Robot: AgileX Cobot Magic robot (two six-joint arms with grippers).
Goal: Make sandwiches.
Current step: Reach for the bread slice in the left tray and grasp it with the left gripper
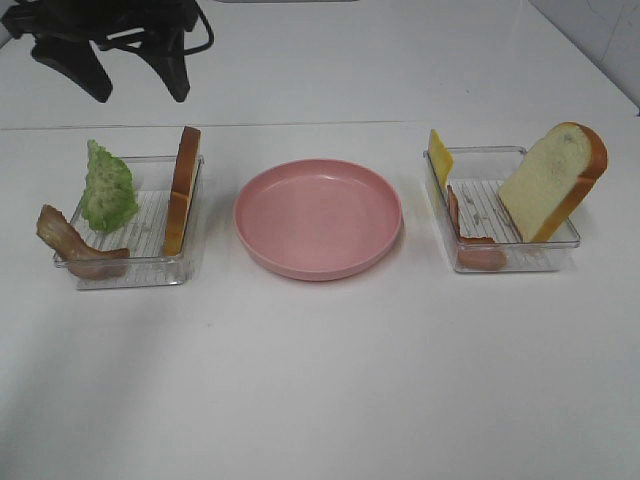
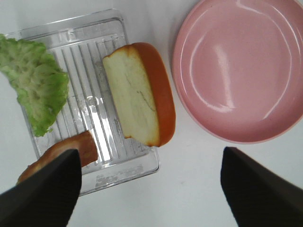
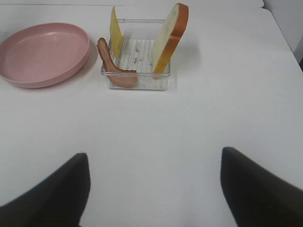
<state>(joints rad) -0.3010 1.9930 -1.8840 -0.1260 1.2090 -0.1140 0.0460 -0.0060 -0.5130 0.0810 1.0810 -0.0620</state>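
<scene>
left end effector: hanging wide, empty
right end effector: hanging wide, empty
wrist views: left is showing lettuce, right is showing cheese

Illumination: bright, even and diffuse, from overhead. The flat white bench reads near overexposed, with little surface texture. Shadows are faint and soft: a thin crescent at six o'clock of the round pink plastic plate. Left wrist view: white glare streaks on the plate's glossy bowl, glints along the clear ribbed plastic tray. The dark left fingers and dark right fingers are blurred, out of focus, detail lost. Black arm hardware, eleven o'clock from the plate, is an underexposed silhouette. Exterior view slightly soft overall.
</scene>
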